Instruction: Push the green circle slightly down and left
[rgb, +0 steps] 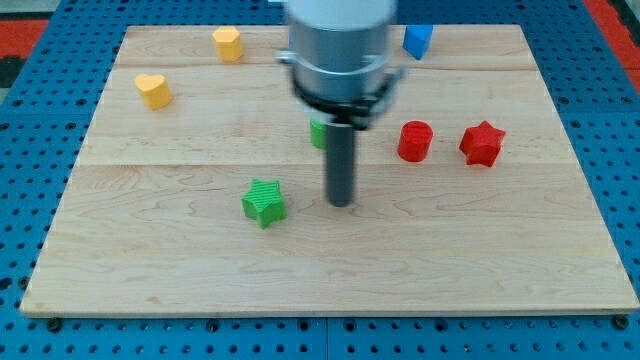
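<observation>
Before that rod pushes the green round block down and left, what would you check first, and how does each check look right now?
1. Green circle found: ok, though the rod hides most of it.
2. My tip sits up and right of it, ready to push: not ok, it is lower, toward the view's bottom.
3. Tip touching the circle: not ok, there is a gap.
4. Green star lies down-left, near the push path: not ok.
5. Red cylinder and red star out of the way: ok.

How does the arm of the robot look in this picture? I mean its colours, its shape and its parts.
A wide, light grey cylinder with a soft sheen comes in from the view's top. Under it sits a black collar with small lugs at its sides. From the collar a straight, dark grey round rod runs down to my tip, which is blunt. No cables or markings show.
</observation>
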